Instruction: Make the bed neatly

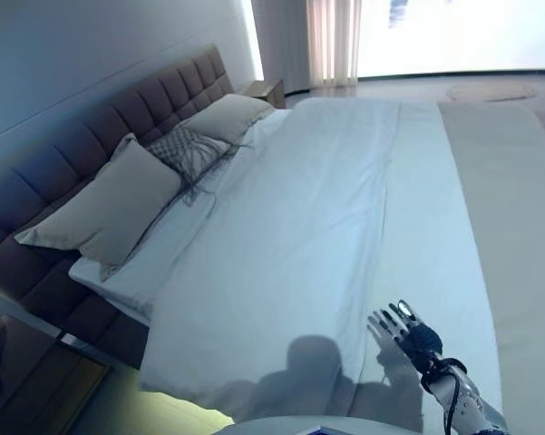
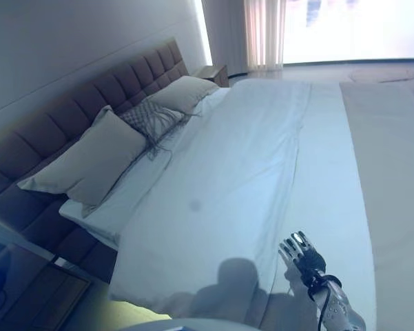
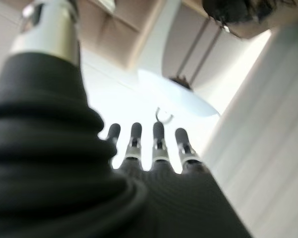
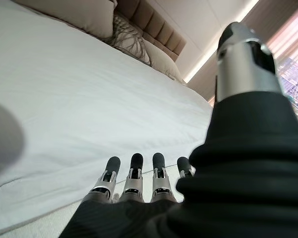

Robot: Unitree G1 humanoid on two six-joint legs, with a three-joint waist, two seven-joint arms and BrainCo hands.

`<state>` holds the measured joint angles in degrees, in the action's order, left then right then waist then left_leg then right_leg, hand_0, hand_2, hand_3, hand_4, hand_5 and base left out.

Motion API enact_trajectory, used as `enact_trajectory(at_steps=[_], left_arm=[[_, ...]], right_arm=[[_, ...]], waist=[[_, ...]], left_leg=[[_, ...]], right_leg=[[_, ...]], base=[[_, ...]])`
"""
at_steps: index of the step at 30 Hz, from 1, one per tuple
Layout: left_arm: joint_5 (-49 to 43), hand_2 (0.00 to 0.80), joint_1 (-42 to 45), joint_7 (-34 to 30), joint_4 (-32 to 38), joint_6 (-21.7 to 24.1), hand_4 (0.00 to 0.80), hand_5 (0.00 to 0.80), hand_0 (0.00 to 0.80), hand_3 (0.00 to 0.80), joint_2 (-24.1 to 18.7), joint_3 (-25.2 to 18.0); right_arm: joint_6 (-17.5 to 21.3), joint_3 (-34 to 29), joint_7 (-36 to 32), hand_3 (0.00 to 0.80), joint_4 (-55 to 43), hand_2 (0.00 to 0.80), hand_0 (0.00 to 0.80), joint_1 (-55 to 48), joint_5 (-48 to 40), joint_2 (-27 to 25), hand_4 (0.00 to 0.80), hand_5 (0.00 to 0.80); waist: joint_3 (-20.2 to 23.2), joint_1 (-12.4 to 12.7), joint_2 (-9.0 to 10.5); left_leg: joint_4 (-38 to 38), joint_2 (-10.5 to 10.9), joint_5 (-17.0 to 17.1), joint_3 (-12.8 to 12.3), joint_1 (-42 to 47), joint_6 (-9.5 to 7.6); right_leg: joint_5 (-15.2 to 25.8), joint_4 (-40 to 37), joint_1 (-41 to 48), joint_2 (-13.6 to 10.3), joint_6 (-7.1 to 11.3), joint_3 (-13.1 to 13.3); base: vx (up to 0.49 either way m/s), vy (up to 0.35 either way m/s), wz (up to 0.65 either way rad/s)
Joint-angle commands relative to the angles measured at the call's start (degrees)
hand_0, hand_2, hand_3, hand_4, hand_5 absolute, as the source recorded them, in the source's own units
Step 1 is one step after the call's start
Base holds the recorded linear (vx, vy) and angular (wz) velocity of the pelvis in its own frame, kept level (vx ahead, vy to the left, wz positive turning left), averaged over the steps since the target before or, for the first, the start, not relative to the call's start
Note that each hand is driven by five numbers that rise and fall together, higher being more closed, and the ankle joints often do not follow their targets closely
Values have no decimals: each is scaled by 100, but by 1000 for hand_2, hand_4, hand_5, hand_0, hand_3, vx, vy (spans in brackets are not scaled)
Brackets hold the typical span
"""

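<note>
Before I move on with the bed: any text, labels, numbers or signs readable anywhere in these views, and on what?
None readable.
The duvet, pillows and headboard carry no print; the middle cushion shows only a line pattern.
Neither the right robot hand nor the left robot hand shows markings.
</note>
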<state>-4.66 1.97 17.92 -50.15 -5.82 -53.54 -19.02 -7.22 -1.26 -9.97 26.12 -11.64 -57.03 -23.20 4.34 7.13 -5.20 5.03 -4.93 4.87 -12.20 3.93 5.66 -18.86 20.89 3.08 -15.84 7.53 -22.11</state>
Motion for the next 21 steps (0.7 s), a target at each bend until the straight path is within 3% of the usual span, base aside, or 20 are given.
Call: enact_trajectory(at_steps=[1, 6, 9, 12, 16, 18, 21], left_arm=[[275, 0, -238, -293, 664, 640, 0, 0, 0, 0, -274, -271], [1231, 0, -394, -900, 947, 1081, 0, 0, 0, 0, 181, -90], [2456, 0, -447, -1801, 1320, 1325, 0, 0, 0, 0, 703, -5], [3687, 0, -314, -2854, 1788, 1581, 0, 0, 0, 0, 1485, 98], [4275, 0, -49, -3409, 2135, 1942, 0, 0, 0, 0, 2572, 372], [4142, 0, -21, -3379, 2169, 2010, 0, 0, 0, 0, 2861, 550], [3997, 0, -66, -3401, 2233, 2037, 0, 0, 0, 0, 2966, 829]], right_arm=[[266, -225, -273, 0, -57, 0, 0, 454, -172, 440, 0, 0], [368, -248, -194, 0, 69, 0, 0, 585, -105, 520, 0, 0], [618, -269, -43, 0, 160, 0, 0, 638, 55, 620, 0, 0], [755, -386, -18, 0, 265, 0, 0, 672, 79, 762, 0, 0], [676, -515, 42, 0, 349, 0, 0, 713, 106, 990, 0, 0], [693, -494, 59, 0, 390, 0, 0, 740, 123, 1055, 0, 0], [723, -412, 132, 0, 339, 0, 0, 787, 20, 1075, 0, 0]], waist=[[-202, 64, 355], [-210, 62, 401], [-219, 76, 440], [-247, 115, 481], [-318, 169, 543], [-336, 190, 575], [-340, 204, 657]], left_leg=[[-332, -74, -523, 199, 328, -128], [-369, -85, -438, 75, 269, -168], [-368, -92, -455, 46, 278, -181], [-386, -94, -477, 18, 259, -204], [-356, -109, -464, -3, 261, -233], [-329, -121, -450, -14, 277, -236], [-276, -139, -418, -36, 293, -236]], right_leg=[[2121, -1820, 309, -209, 461, -74], [2202, -1829, 262, -189, 386, -142], [2192, -1840, 276, -171, 372, -139], [2199, -1852, 269, -153, 360, -109], [2205, -1855, 262, -128, 341, -77], [2204, -1859, 280, -118, 337, -84], [2223, -1902, 312, -94, 334, -88]], base=[[-28, 0, -4], [-47, -8, -2], [-41, -29, 0], [-69, -33, -1], [-63, -12, -6], [-23, -15, -8], [-1, -35, -7]])
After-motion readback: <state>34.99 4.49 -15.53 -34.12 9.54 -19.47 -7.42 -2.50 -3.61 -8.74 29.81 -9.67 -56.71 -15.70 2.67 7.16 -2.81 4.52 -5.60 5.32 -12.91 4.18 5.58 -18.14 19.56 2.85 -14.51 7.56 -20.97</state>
